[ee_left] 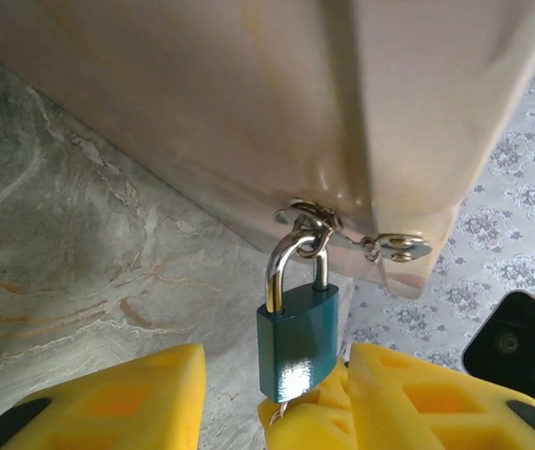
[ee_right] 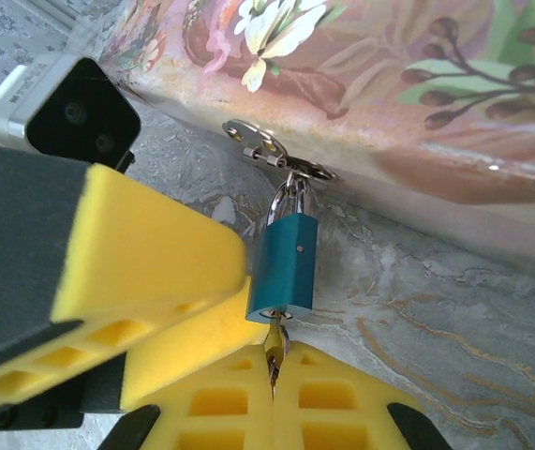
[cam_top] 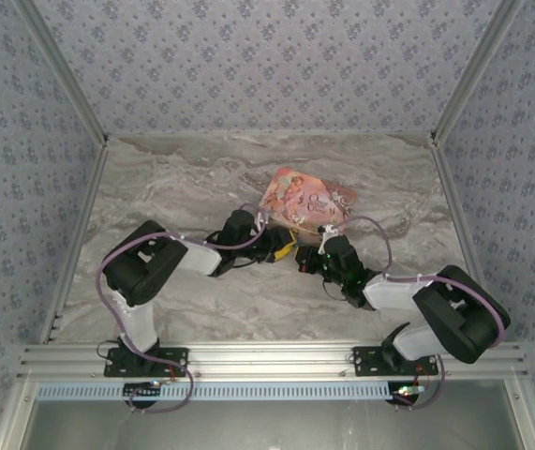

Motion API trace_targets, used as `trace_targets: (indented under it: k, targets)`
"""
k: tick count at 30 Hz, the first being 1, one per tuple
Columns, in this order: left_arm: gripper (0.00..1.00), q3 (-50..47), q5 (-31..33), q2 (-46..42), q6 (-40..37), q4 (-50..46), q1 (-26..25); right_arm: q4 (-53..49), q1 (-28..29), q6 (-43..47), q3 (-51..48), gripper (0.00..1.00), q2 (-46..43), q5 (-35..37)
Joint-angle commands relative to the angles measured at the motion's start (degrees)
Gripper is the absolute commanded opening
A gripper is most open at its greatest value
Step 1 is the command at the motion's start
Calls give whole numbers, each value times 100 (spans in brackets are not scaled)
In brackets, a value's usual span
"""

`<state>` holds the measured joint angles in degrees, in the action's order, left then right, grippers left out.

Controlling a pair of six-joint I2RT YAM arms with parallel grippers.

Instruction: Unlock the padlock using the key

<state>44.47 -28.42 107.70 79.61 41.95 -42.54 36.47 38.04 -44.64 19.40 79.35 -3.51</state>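
This was a robot test cell in a lab, not a home. A marble-patterned tabletop was boxed in by flat wall panels papered with a floral print. Bare aluminium rails crossed the bottom of the frame, with the cabled left arm and right arm bolted there.

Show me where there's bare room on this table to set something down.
Bare table: the far-left stretch between wall and pink box, and the near strip between the arm bases. Crowded: mid-table, where left gripper and right gripper meet at the padlock and key.
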Motion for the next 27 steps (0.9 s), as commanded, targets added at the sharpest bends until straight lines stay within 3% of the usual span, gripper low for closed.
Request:
trace_targets:
  k: [1,15,27]
  targets:
    - [42,160,4,191,186,367,-99,119,38,-241,211,0,-166,127]
    - [33,227,122,501,510,847,-138,237,21,-647,232,0,-157,104]
    - [16,186,266,549,610,999,-166,215,-38,-935,231,3,-265,30]
